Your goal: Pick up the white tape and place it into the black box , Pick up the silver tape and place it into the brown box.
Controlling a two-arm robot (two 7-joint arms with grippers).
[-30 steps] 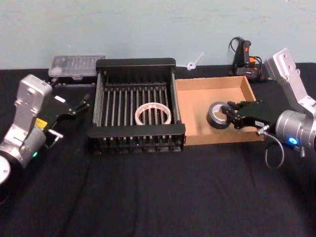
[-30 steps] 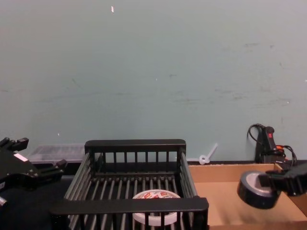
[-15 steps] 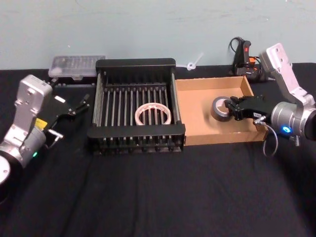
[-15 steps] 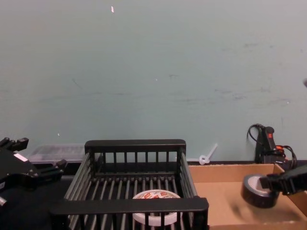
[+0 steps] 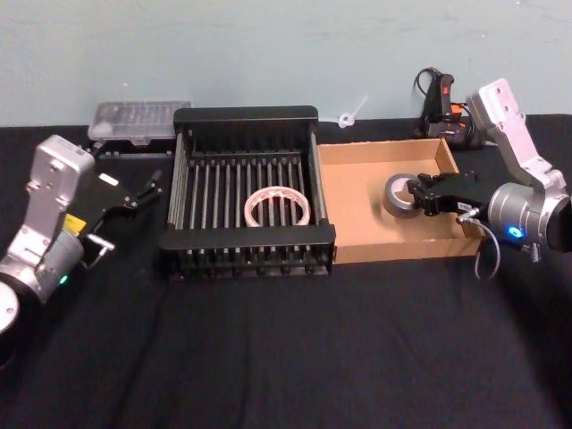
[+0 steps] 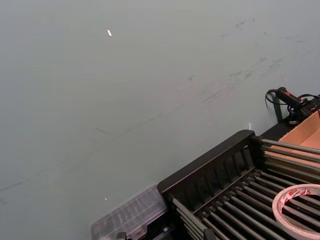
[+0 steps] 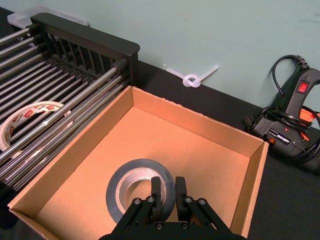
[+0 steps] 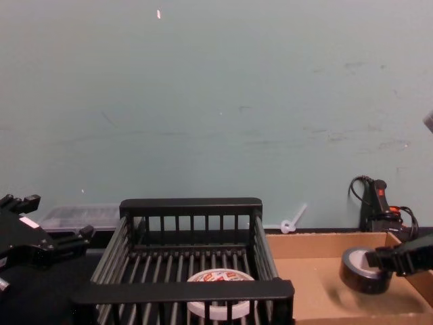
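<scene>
Across the whole near ground a black tablecloth (image 5: 295, 340) is spread, and a pale green wall (image 8: 216, 101) closes the room behind it. On the cloth the black box (image 5: 246, 116) is set to the left, and the brown box (image 5: 357, 183) is pressed against its right side. Behind them a clear plastic case (image 5: 138, 119), a knotted white cable tie (image 5: 350, 113) and a black glue gun (image 7: 295, 122) are laid by the wall.

The white tape (image 5: 278, 206) is seen lying flat on the slatted floor of the black box. The silver tape (image 7: 142, 192) is held low inside the brown box, toward its right half; whether the floor is touched cannot be told. The right gripper (image 7: 167, 190) is clamped on the roll's wall, one finger inside the core and one outside, as only the right wrist view makes plain. From the chest view the roll (image 8: 363, 269) is shown from the side, tilted.

The left gripper (image 5: 134, 192) is parked left of the black box, its fingers apart.

Compared with a second ago, the silver roll has been carried lower and farther back into the brown box.
</scene>
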